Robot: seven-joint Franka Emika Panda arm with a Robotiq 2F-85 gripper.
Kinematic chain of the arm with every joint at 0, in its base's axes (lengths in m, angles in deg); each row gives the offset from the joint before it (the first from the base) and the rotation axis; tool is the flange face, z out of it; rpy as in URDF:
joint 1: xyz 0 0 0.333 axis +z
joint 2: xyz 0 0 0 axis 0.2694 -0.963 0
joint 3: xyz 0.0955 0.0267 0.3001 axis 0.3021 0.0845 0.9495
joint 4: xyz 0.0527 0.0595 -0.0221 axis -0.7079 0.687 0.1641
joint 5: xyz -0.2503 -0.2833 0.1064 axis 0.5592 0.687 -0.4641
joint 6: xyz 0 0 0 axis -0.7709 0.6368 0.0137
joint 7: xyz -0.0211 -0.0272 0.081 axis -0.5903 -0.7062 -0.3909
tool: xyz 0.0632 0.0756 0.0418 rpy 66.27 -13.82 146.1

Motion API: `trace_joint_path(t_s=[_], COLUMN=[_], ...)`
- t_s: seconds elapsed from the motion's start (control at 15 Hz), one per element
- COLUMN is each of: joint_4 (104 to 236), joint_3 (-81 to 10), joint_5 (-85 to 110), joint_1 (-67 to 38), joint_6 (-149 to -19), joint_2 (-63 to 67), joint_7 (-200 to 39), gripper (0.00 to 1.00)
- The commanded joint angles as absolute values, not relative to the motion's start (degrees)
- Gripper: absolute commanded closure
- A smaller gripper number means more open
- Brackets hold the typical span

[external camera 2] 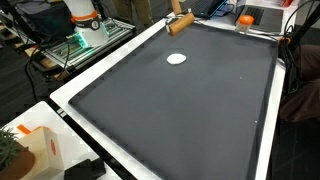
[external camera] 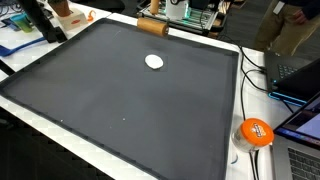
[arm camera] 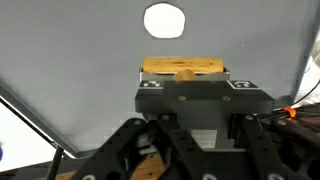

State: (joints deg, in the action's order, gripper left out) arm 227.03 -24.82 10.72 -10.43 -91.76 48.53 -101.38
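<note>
A brown wooden cylinder on a handle sits right in front of my gripper [arm camera: 186,82] in the wrist view. The jaws look shut on it, though the black gripper body [arm camera: 200,100] hides the fingertips. In both exterior views the wooden cylinder [external camera: 153,27] [external camera 2: 181,22] is high above the dark mat [external camera: 120,110] [external camera 2: 190,110], held up by the gripper [external camera 2: 177,9]. A small white disc [external camera: 154,62] [external camera 2: 176,58] [arm camera: 165,20] lies flat on the mat a short way from the cylinder, untouched.
A clear jar with an orange lid sits off the mat by cables. Laptops [external camera: 300,75] stand along one side. The white table border [external camera 2: 90,90] rings the mat. A cardboard box [external camera 2: 30,150] stands at a near corner.
</note>
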Motion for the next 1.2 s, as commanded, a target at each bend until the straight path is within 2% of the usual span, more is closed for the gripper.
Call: trace_joint_path(t_s=[0.0,0.13,0.2,0.67,0.87,1.13], joint_4=[228.33,229.38,229.43,234.91,238.37,235.32], joint_3=[-23.32,-23.33,-23.33,-15.22,-9.33,2.12], joint_5=[9.10,8.92,8.90,13.07,17.34,26.55], joint_1=[-12.18,-12.25,-12.25,-17.26,-21.72,-32.57], joint_6=[-92.00,-92.05,-92.06,-99.38,-105.63,-109.27], joint_2=[50.07,51.38,51.47,53.21,55.02,54.47], joint_7=[-100.29,-100.24,-100.24,-107.67,-112.70,-125.11], gripper=[0.53,0.53,0.78,0.78,0.78,0.78])
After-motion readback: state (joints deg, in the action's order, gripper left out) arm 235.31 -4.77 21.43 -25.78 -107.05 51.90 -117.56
